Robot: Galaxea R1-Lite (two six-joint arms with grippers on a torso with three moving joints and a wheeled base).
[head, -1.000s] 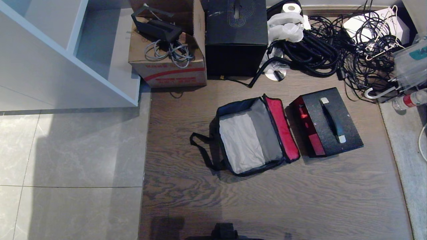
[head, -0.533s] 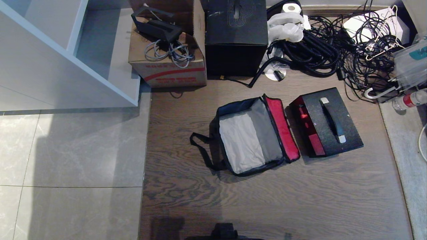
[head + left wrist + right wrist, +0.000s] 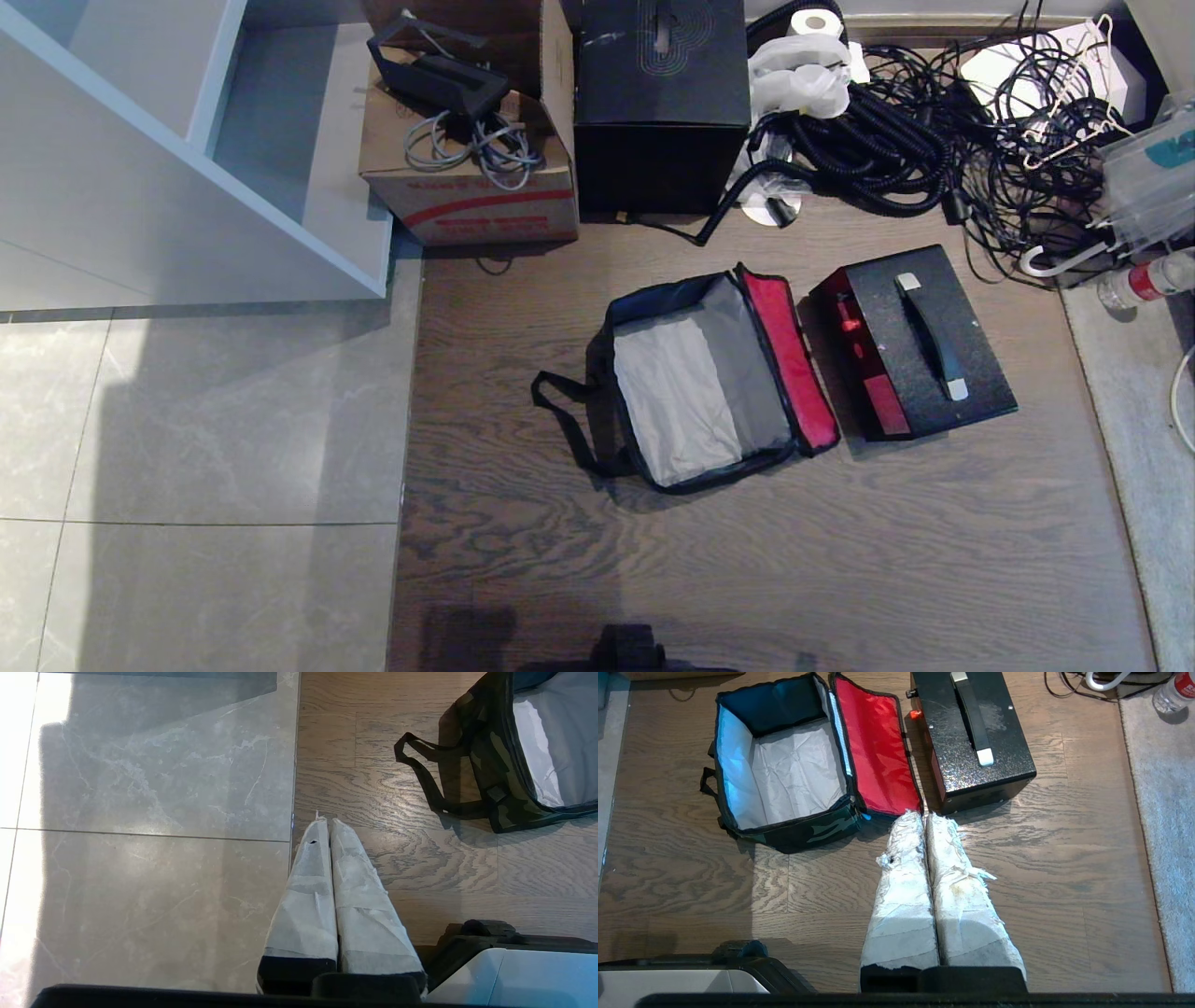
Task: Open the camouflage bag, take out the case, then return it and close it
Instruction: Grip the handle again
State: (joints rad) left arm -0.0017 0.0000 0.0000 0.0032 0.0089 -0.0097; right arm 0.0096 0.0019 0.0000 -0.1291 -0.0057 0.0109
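The camouflage bag (image 3: 700, 383) is lying open on the wood floor (image 3: 747, 560), showing only grey lining inside. The case (image 3: 920, 341) is sitting just beside the bag's red lid. Both the left gripper (image 3: 325, 821) and right gripper (image 3: 923, 814) are hanging pressed together, holding nothing.

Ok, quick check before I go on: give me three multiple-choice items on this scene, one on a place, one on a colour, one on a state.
1. Where is the case?
A. Inside the camouflage bag
B. On the floor beside the bag, on the robot's right of it
C. On the cardboard box

2. What colour is the inside of the bag's lid?
A. Red
B. Yellow
C. White

3. What state is the camouflage bag in?
A. Zipped shut
B. Open with the case inside
C. Open and empty

Answers:
1 B: the case stands on the wood floor next to the open lid.
2 A: the lid's inner face is red.
3 C: only grey lining shows inside.
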